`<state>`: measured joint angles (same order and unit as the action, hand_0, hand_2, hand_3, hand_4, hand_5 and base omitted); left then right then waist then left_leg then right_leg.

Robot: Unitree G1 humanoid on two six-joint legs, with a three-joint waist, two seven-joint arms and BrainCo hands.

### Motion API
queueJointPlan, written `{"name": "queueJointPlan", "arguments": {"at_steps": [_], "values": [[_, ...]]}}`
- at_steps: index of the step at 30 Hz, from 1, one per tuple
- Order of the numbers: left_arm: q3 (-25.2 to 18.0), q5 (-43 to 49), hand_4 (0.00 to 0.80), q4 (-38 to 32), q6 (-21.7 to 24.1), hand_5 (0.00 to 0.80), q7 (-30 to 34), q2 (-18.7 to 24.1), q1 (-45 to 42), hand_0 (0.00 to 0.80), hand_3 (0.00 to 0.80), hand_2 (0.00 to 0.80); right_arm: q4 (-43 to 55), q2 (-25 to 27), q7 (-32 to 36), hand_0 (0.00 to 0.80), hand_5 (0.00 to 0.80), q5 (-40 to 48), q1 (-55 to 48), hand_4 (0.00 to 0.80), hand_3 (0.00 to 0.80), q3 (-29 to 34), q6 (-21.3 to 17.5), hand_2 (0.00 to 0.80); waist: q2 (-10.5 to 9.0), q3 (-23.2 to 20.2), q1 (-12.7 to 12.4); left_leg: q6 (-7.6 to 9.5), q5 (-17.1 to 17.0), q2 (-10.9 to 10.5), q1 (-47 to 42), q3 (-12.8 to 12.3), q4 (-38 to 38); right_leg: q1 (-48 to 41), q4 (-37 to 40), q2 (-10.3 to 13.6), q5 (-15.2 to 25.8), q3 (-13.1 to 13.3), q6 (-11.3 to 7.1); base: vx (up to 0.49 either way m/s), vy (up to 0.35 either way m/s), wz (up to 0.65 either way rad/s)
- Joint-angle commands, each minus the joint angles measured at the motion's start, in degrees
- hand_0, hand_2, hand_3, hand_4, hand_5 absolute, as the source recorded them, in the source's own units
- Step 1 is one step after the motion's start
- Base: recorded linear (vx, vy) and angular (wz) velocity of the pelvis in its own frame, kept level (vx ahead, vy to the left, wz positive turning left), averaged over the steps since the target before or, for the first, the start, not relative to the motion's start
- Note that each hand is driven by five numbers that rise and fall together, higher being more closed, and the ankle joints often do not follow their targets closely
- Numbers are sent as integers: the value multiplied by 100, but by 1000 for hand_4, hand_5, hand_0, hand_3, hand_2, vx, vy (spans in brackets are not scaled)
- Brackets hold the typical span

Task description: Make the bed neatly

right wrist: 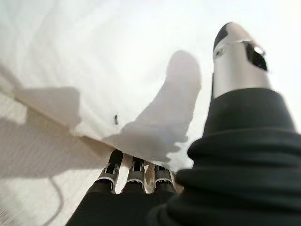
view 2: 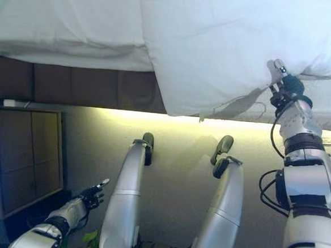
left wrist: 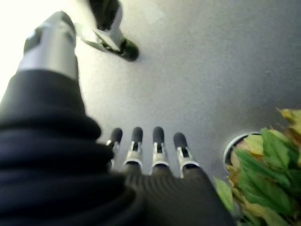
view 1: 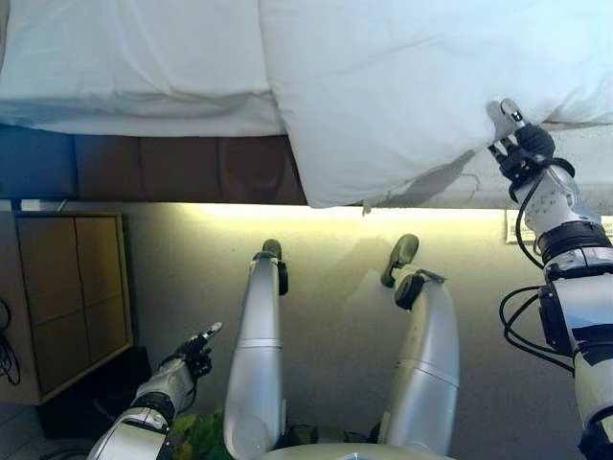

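Right robot hand point(view 1: 512, 134) — under duvet point(view 1: 402, 86) edge

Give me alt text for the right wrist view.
The right hand is at the edge of the white duvet, fingers tucked under it and thumb raised in front of the cloth. Beside the duvet edge lies the pale mattress sheet.

The left robot hand point(view 1: 196, 350) and the right robot hand point(view 1: 512, 134) look alike: silver fingers point(left wrist: 158, 136) with rounded dark tips set in a row, and a thicker silver thumb point(right wrist: 237, 52) set apart. A dark ribbed cover wraps the back and wrist behind the fingers. Behind each wrist, the 2 arms are smooth silver-grey shells with black bands.
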<state>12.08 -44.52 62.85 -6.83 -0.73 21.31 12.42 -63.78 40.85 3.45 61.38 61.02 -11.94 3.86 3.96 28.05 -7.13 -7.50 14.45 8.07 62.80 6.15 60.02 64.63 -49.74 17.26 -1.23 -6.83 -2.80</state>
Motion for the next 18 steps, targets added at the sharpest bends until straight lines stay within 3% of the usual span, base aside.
{"name": "queueJointPlan", "arguments": {"at_steps": [1,10,18], "values": [[44,95,0,147,-25,0,64,93,-521,0,0,0,653,169,541,800,800,-137,159,800,800,-1,-302,800,142,-75,-108,434,-670,46,-261,-211,-826,-516,-926,96,-1225,58,182,59,56,10],[75,281,0,152,23,0,225,44,-800,0,0,0,620,141,633,800,800,-433,-124,800,800,217,-243,800,130,-207,-139,384,-806,166,-1181,-345,-1297,-1473,-352,188,-1028,-105,91,60,44,3],[59,243,0,206,354,0,235,108,-814,0,0,0,452,-14,705,800,800,-371,-377,800,800,251,-117,800,-35,-438,-182,185,-1097,223,-2484,-649,-2716,-2834,1236,188,-641,-506,-172,53,-3,2]]}}
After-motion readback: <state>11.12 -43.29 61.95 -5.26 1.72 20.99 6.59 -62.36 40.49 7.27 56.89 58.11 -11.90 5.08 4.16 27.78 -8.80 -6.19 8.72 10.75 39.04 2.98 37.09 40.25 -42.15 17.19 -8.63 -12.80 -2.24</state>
